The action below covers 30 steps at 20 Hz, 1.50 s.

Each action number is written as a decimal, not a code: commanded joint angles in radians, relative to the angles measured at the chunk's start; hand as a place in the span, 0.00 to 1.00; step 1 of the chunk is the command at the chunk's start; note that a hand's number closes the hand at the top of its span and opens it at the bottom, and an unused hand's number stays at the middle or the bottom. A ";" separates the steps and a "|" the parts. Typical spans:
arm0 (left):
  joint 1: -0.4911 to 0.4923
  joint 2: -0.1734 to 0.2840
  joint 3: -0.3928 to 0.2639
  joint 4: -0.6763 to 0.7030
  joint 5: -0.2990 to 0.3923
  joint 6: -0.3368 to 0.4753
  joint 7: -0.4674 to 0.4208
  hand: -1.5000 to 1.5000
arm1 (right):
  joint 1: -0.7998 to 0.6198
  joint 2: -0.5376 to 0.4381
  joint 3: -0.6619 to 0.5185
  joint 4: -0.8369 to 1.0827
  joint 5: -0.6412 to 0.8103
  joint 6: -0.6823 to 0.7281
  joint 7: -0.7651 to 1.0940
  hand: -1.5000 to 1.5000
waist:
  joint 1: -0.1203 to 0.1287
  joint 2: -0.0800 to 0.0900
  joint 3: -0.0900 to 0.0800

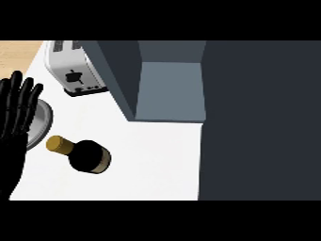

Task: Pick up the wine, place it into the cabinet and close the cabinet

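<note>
1. My counter [156, 155] is white and bare across its middle; a pale wooden strip shows at its 11 o'clock corner.
2. A wine bottle [83, 154] stands on it at 8 o'clock, dark with a gold cap.
3. A white toaster [75, 68] sits at 11 o'clock.
4. A grey round object [43, 117] lies at 9 o'clock, partly hidden, just beside the bottle.
5. An open cabinet [170, 84] stands at 12 o'clock.

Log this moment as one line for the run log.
left hand: open, resting at left edge | right hand: not in view | dark wine bottle with gold cap: on white counter, untouched | grey cabinet: open
</note>
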 commanded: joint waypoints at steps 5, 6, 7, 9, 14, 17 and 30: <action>0.021 -0.017 0.052 -0.124 -0.017 0.051 0.070 0.00 | 0.157 -0.002 0.006 -0.154 0.019 0.007 0.031 0.00 | -0.030 -0.013 -0.006; 0.099 -0.065 0.001 -0.115 -0.083 0.083 -0.010 0.00 | 0.169 -0.014 -0.018 -0.168 0.009 0.014 0.031 0.00 | -0.029 -0.013 -0.006; 0.095 -0.127 -0.036 -0.072 0.087 0.055 0.129 0.00 | 0.141 0.020 0.102 -0.107 -0.107 0.086 0.108 0.00 | -0.020 -0.014 -0.006; 0.080 -0.128 -0.043 -0.112 0.066 0.084 0.189 0.00 | 0.212 0.023 0.113 -0.174 -0.136 0.090 0.138 0.00 | -0.033 -0.014 -0.006; 0.090 -0.097 -0.042 -0.302 0.086 0.105 0.371 0.00 | 0.226 0.002 0.158 -0.403 -0.140 0.046 0.347 0.00 | -0.027 -0.013 -0.006; 0.109 -0.116 -0.076 -0.356 0.070 0.134 0.434 0.00 | 0.248 0.029 0.238 -0.442 -0.061 0.015 0.375 0.00 | -0.026 -0.013 -0.006; -0.147 -0.064 -0.001 -0.342 -0.017 0.236 0.702 0.00 | 0.120 0.047 0.358 -0.497 0.072 -0.094 0.520 0.00 | -0.032 -0.011 -0.007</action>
